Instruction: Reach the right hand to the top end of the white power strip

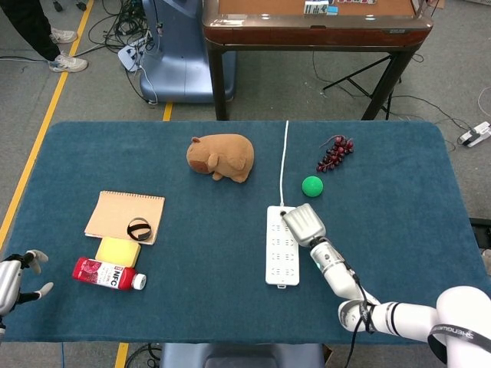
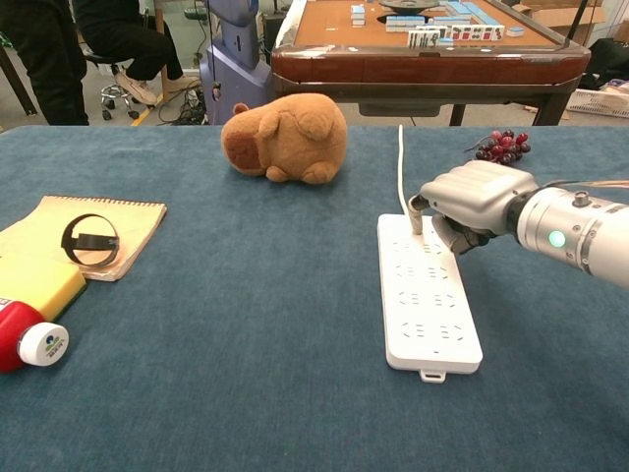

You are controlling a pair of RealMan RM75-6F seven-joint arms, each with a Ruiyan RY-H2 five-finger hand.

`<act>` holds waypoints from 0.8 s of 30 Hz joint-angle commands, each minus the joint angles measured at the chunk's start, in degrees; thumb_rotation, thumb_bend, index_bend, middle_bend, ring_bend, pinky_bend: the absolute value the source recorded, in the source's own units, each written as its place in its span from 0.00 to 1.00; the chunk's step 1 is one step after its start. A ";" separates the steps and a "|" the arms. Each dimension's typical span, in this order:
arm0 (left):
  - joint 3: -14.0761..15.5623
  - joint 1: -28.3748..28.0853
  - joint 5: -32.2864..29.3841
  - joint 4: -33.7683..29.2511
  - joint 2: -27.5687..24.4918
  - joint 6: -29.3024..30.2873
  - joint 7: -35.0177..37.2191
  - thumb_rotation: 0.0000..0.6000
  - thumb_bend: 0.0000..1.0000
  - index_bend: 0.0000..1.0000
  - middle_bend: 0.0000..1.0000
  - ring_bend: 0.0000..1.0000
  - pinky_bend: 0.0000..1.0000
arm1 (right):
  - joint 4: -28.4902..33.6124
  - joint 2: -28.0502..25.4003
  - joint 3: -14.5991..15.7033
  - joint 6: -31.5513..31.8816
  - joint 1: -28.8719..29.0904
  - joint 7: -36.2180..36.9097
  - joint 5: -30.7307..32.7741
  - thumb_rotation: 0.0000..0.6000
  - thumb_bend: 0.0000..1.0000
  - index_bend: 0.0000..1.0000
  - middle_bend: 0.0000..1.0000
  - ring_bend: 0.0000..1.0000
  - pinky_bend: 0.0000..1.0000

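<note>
The white power strip (image 1: 281, 245) (image 2: 426, 295) lies lengthwise in the middle of the blue table, its white cord (image 1: 285, 161) (image 2: 400, 162) running away from me. My right hand (image 1: 304, 224) (image 2: 472, 202) sits at the strip's top right corner. Its fingers are curled in and hold nothing, and one fingertip (image 2: 416, 214) touches the strip's top end beside the cord. My left hand (image 1: 15, 280) hovers at the table's near left corner with its fingers apart and empty; only the head view shows it.
A brown plush capybara (image 1: 221, 157) (image 2: 287, 138) lies left of the cord. Grapes (image 1: 336, 153) (image 2: 501, 146) and a green ball (image 1: 311, 185) sit behind my right hand. At the left are a notebook (image 1: 125, 217) with a black ring, a yellow sponge (image 1: 117, 251) and a red bottle (image 1: 107, 273).
</note>
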State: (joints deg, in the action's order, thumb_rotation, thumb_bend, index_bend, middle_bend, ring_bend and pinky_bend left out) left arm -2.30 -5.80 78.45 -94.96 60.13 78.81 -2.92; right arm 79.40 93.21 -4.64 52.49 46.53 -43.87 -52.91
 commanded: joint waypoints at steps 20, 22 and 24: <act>0.13 -0.17 -0.35 0.14 0.31 -0.55 -0.95 1.00 0.16 0.52 0.55 0.44 0.65 | 20.56 -14.77 1.39 16.01 -5.99 -2.17 -9.67 1.00 0.60 0.34 0.72 0.90 1.00; 0.18 -0.18 -0.34 0.05 0.36 -0.56 -1.31 1.00 0.16 0.52 0.55 0.44 0.65 | 23.32 -17.23 2.35 18.52 -7.70 -2.48 -11.24 1.00 0.55 0.34 0.66 0.82 0.97; 0.25 -0.15 -0.21 -0.15 0.40 -0.40 -1.79 1.00 0.16 0.52 0.55 0.44 0.65 | 25.87 -19.83 3.71 21.64 -10.07 -2.35 -13.28 1.00 0.49 0.34 0.59 0.74 0.90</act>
State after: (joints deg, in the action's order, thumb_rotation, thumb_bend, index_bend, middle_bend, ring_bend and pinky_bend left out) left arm -2.09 -5.96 78.19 -95.03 60.51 78.34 -4.60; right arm 102.02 76.50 -2.65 70.60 39.37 -45.73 -63.48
